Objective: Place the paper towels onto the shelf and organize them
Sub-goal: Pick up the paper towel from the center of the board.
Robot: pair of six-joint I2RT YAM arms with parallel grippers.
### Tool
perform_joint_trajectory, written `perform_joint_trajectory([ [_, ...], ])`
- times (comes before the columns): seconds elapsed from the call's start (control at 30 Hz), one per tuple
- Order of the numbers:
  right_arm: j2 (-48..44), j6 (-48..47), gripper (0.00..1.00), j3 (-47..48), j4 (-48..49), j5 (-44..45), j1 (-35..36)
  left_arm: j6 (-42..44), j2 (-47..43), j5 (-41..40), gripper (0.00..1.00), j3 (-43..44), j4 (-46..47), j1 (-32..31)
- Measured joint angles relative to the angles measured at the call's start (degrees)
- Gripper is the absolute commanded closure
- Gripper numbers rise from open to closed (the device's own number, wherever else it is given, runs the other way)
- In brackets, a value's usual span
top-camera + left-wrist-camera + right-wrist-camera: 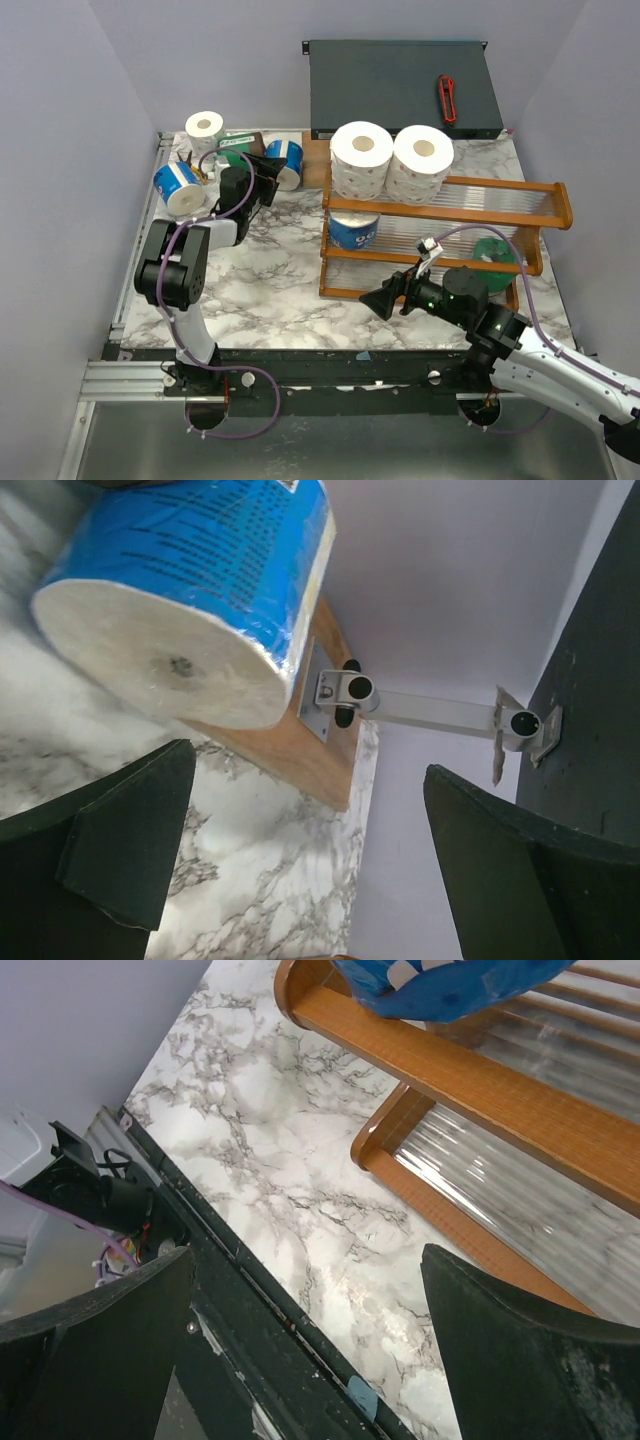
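Left gripper [264,168] sits over the marble counter's [270,290] far left corner, jaws wide apart with nothing between them. Its wrist camera shows you the blue-wrapped roll [190,590] just ahead, lying on its side with its flat end toward the lens. That roll is against a wooden block [325,765], and a metal bracket [430,712] is fixed to the block. The overhead view alone gives you the shelf [545,190] whole, along the counter's right side. Two bare white rolls [362,158] stand upright and touching at the left end of the top tier. A second blue roll [354,232] is on the middle tier. A green roll [495,250] sits lower, toward the right end, blurred through the ribbed plastic. Loose in the far left corner are a lone white roll [205,127] and a third blue roll [180,188]. A green-wrapped roll [237,150] is also there, mostly hidden by the arm. Right gripper [385,297] hangs near the front edge, just before the shelf's front left corner, fingers spread and empty. Its camera catches the wooden rails and a scrap of blue wrap cut off at the top. The walls are pale lilac. A dark grey box [405,90] lies beyond the far edge, with a red-handled tool [447,98] on it, too small to identify.
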Motion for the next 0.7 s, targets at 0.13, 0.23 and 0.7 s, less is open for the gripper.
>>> perform_joint_trajectory([
  [0.13, -0.17, 1.11, 0.03, -0.50, -0.28, 0.76, 0.00, -1.44, 2.80, -0.70, 0.01, 2.40, 1.99, -1.01],
  [0.23, -0.17, 1.64, 0.03, -1.01, -0.44, 1.03, 0.00, -2.60, 3.96, -2.10, 0.01, 2.64, 3.48, -1.60],
  [0.7, -0.20, 2.49, 0.03, -1.05, -0.79, 2.40, 0.00, -4.68, 5.62, -7.82, 0.01, 2.89, 2.97, -2.60],
])
